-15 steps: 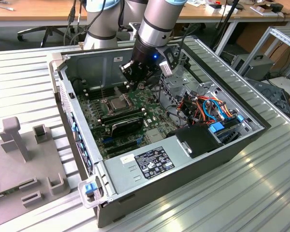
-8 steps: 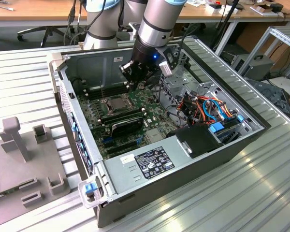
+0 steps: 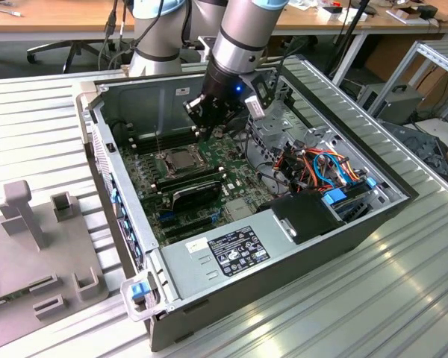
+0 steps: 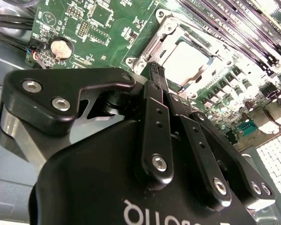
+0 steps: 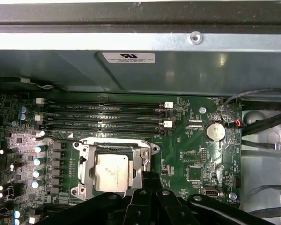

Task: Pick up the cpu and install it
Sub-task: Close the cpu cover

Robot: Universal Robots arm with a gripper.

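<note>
Middle of the ribbed metal table (image 3: 343, 298): open PC case (image 3: 284, 277) lying on its side, grey power supply (image 3: 231, 253) along its near side. On the exterior view's left, a grey moulded fixture (image 3: 30, 253) sits on the table, partly cut off by the frame edge.

Inside the case, green motherboard (image 3: 209, 194). The cpu (image 3: 176, 158), dull silver top, sits flat in the socket (image 5: 82, 174) with the shiny metal frame around it; also seen in both wrist views (image 5: 111, 172) (image 4: 187, 58), washed out by glare in the second wrist view. Memory slots (image 5: 103, 117) run just beyond the socket, coin battery (image 5: 215, 131) off to one side.

Arm (image 3: 243, 37) comes down steeply from the far side, wrist tilted toward the exterior view's left. Pincer (image 3: 201, 119) hangs above the board, near the socket's far-right corner, not touching the cpu. Fingers (image 4: 155, 77) look pressed together at the tips, nothing between them; in the first wrist view the pincer (image 5: 147, 180) tip sits just beside the socket frame and its linkage hides the board edge.

Right part of the case: tangle of coloured cables (image 3: 321, 168), details hard to make out. Far background: desks and chair legs, cut off.
</note>
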